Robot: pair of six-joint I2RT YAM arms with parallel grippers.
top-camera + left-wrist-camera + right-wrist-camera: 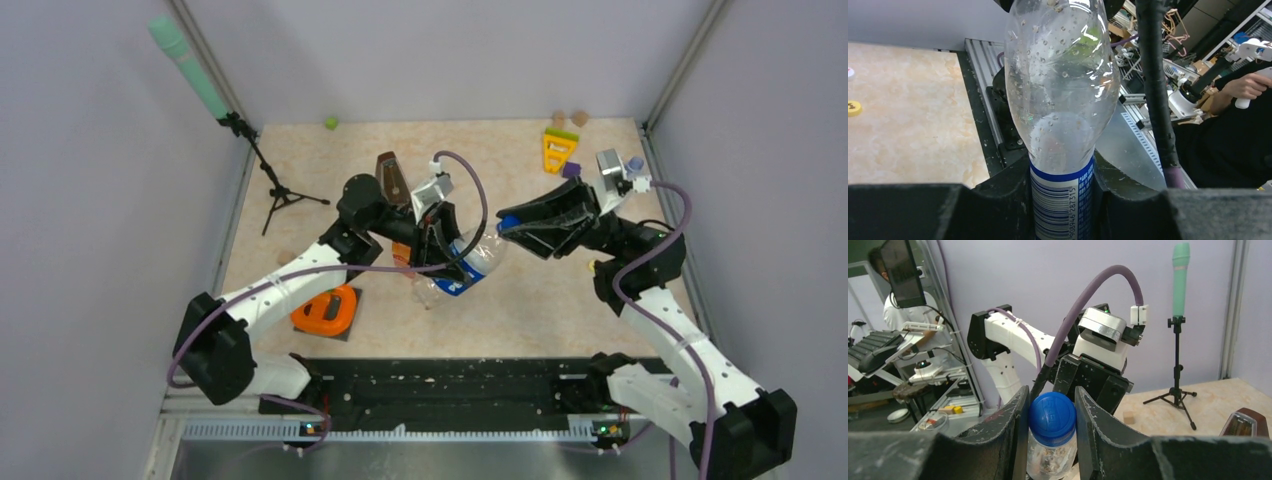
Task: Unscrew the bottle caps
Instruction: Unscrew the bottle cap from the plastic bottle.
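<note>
- Top external view: a mottled beige table (600,300) is enclosed by pale lilac walls.
- A green microphone on a black stand (190,70) is seen at the upper left. A brown metronome (392,178) stands near the centre, and a purple block (571,170) lies at the upper right.
- The blue-labelled bottle (480,258) is held tilted at the centre of the frame, between the two arms.
- The left gripper (440,240) is clamped on the bottle's body.
- The right gripper (512,225) is closed around the blue cap (509,222) at the bottle's upper right end.
- Left wrist view: the clear bottle fills the centre, with droplets inside. Its barcoded label is pinched between the two black fingers (998,200) at the bottom.
- A yellow cap (854,108) and a white cap (850,73) lie on the table at the left edge, well apart from the bottle.
- Right wrist view: the blue cap sits at the lower centre, squeezed between the right fingers (1013,425), with the bottle neck just below it.
- The left arm's wrist is seen right behind the cap. The microphone stand is at the right and the metronome at the lower right corner.
</note>
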